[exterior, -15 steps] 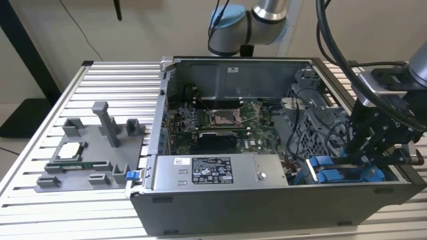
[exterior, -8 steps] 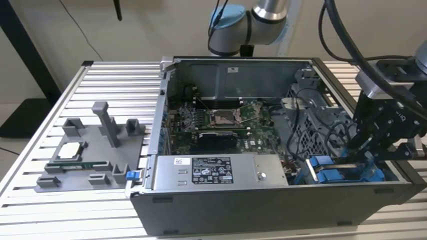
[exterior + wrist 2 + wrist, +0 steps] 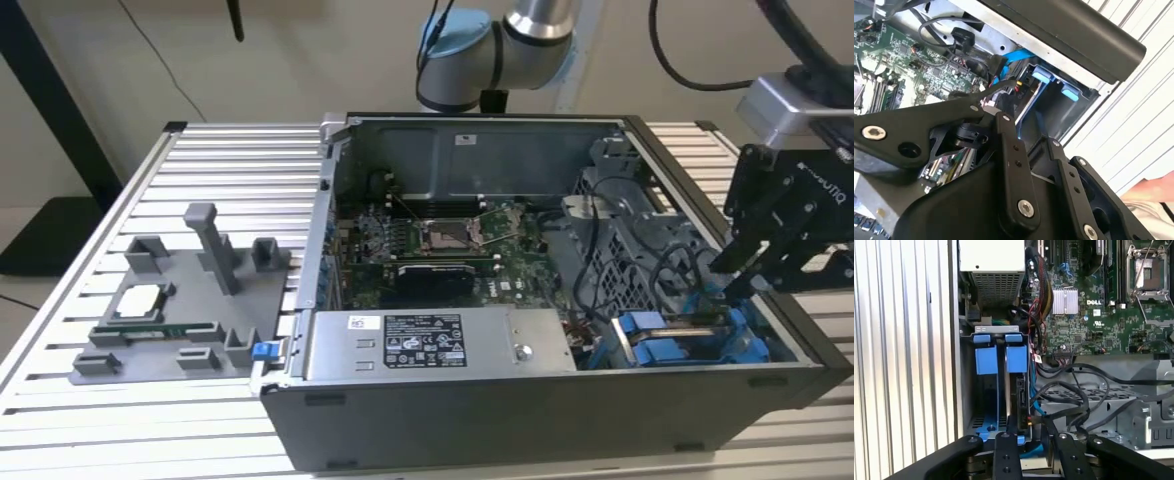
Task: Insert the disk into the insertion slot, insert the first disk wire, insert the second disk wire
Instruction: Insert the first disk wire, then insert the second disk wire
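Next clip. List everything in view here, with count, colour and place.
table: one, silver, slatted
computer case: one, grey, open, on table
circuit board: one, green, inside case
power supply box: one, grey, inside case
drive bay: one, grey with blue tabs, case corner, exterior view's right
cables: several, mostly black, inside case
parts holder: one, grey, on table, exterior view's left
robot arm: one, grey-blue, behind case
end effector: one, black, over drive bay

A black-and-white sticker (image 3: 422, 341) of fine print, too small to make out, sits on the grey power-supply box (image 3: 334, 352). Short white lettering marks the green motherboard (image 3: 1089, 335), and more runs along the body of the black end effector (image 3: 745, 285).
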Robot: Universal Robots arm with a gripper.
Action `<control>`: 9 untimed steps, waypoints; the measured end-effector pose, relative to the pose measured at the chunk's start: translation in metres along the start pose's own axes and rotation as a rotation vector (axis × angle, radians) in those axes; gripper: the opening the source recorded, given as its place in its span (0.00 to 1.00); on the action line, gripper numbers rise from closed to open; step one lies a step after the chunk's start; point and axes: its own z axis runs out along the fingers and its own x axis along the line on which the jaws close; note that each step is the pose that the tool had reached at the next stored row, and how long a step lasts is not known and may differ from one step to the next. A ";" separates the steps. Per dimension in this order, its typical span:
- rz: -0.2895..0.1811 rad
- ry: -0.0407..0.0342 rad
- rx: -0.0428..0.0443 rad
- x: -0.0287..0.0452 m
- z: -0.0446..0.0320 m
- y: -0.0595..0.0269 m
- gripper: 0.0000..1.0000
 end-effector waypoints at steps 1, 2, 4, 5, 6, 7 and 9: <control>0.000 0.0000 0.0000 -0.0006 -0.0028 0.0002 1.00; 0.000 0.0000 0.0003 -0.0011 -0.0044 0.0003 1.00; 0.000 -0.0002 0.0030 -0.0035 -0.0047 0.0004 1.00; 0.000 -0.0002 0.0042 -0.0050 -0.0046 0.0005 1.00; 0.000 -0.0002 0.0046 -0.0068 -0.0044 0.0006 1.00; 0.000 -0.0002 0.0048 -0.0088 -0.0043 0.0006 1.00; 0.000 -0.0003 0.0049 -0.0130 -0.0039 0.0000 1.00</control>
